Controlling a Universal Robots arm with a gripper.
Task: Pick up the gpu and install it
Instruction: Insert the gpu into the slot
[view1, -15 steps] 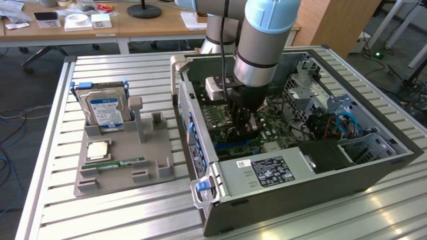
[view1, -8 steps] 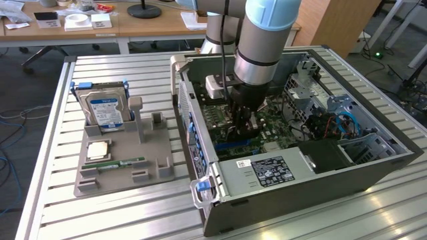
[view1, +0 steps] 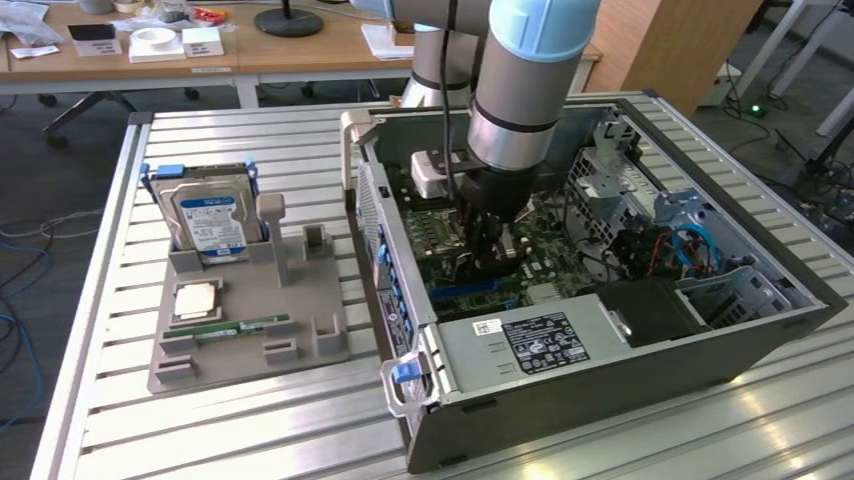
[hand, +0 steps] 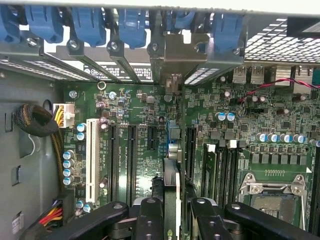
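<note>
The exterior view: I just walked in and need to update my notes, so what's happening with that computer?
The robot arm's hand is down inside the open computer case, closed on the gpu, which it holds edge-on over the motherboard slots. Whether the card is seated cannot be told. The hard drive stands in the grey tray beside the case.

You're in a robotics lab: a slatted aluminium desk (view1: 240, 430) carries an open grey computer case (view1: 601, 400), a grey-and-blue robot arm (view1: 534, 80) reaches in, and wooden office desks (view1: 80, 62) stand behind.
</note>
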